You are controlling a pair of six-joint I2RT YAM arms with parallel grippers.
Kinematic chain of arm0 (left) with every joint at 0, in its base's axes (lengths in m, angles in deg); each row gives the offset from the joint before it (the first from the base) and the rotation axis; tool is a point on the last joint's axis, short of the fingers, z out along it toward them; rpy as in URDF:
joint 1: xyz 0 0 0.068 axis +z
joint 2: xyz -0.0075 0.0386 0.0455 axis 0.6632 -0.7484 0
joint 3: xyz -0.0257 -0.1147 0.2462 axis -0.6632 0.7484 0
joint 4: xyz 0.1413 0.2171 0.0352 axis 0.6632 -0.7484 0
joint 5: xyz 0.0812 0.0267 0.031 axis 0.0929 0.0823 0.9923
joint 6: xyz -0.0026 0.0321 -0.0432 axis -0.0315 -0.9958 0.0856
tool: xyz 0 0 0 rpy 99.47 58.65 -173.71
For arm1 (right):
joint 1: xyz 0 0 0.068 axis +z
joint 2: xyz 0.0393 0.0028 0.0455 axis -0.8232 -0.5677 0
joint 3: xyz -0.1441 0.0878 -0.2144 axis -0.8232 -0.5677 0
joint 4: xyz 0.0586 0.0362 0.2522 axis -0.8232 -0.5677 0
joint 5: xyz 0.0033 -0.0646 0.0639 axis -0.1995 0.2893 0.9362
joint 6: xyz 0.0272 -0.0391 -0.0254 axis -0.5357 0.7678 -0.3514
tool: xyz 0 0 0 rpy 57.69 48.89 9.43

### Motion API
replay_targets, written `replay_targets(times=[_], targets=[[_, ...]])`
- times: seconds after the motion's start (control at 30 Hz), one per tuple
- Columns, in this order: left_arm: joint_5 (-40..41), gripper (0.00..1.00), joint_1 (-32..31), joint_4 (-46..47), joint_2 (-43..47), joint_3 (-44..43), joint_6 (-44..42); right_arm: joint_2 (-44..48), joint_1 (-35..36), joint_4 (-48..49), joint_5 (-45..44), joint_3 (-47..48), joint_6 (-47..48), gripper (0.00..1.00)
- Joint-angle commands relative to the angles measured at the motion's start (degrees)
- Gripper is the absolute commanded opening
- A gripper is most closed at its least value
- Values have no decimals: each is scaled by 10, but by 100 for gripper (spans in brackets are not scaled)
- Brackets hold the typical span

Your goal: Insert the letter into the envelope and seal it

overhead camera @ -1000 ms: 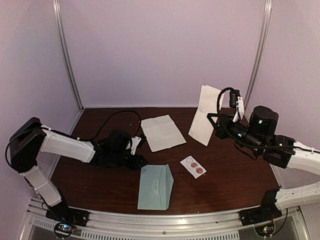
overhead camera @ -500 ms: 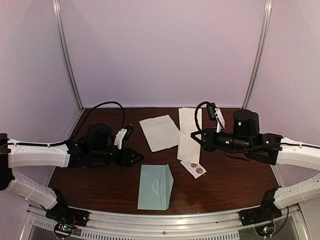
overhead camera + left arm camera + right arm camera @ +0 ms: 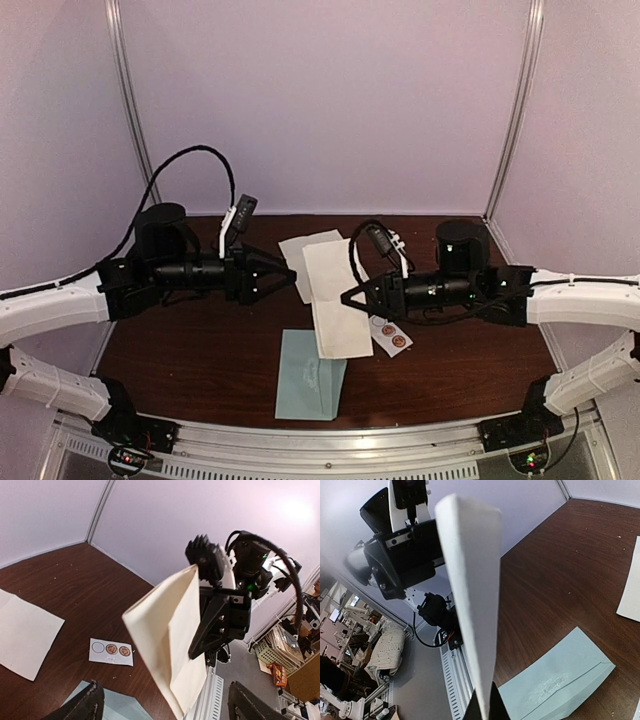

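your right gripper (image 3: 347, 297) pinches the folded letter (image 3: 340, 330) by one edge, in the air between the arms. it's light, floppy paper, so grip near the fold. your left gripper (image 3: 288, 272) gapes wide, empty. the envelope (image 3: 310, 378) lies flat by the table's near edge, thin, likely slippery, with no letter inside yet.

A dark brown wooden table (image 3: 450, 360) is seen, with a pale teal envelope (image 3: 310, 375) laid flat near its front edge. A small white strip of round stickers (image 3: 387, 335) is laid just right of and behind the envelope. A creased white sheet of paper (image 3: 297, 258) is spread flat farther back.
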Motion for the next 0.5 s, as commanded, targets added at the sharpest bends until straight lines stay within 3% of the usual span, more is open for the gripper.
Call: replay_targets(times=[0.0,0.13,0.27,0.33,0.47], targets=[[-43,89,-2,-45,-5,-71,-59,-22,15,-17,54,31,24,0],[-13,90,-2,-130,-35,-122,-102,-43,35,-24,75,45,36,0],[-54,92,-2,-180,-68,-161,-147,-62,43,-51,83,65,58,0],[-85,86,-2,-202,-85,-182,-167,-66,44,-66,83,75,68,0],[-120,59,-2,-243,-110,-204,-197,-70,44,-87,81,89,82,0]])
